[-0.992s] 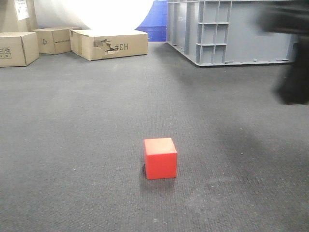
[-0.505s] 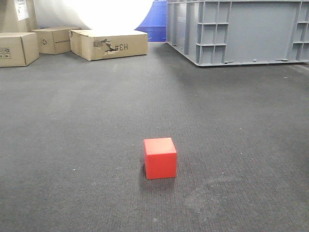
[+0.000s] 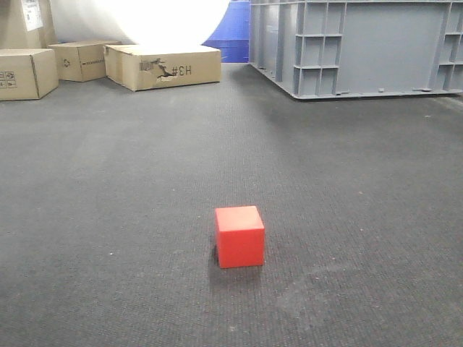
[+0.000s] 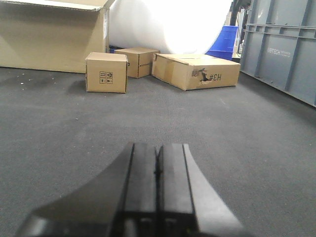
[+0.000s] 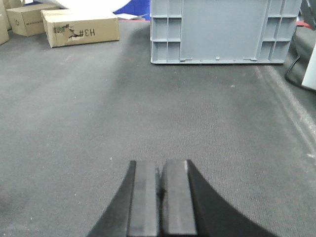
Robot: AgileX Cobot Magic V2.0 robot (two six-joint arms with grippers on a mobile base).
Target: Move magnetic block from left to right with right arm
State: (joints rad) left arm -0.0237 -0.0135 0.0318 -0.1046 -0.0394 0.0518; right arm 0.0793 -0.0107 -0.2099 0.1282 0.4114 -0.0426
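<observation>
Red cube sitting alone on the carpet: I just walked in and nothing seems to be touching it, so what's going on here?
Nothing is handling the small bright-red cube right now. It rests on the dark grey carpet, well in front of the cardboard boxes and the grey plastic crate. No arm shows in the front view. The black left gripper and black right gripper each have their fingers pressed together, holding nothing, pointing over bare carpet. The cube appears in neither wrist view.

Dark grey carpet floor [image 3: 108,217], torn cardboard box marked #CH [image 3: 163,66], smaller cardboard boxes [image 3: 27,72] beside it, grey plastic crate [image 3: 354,47], blue bin [image 3: 230,32]
</observation>
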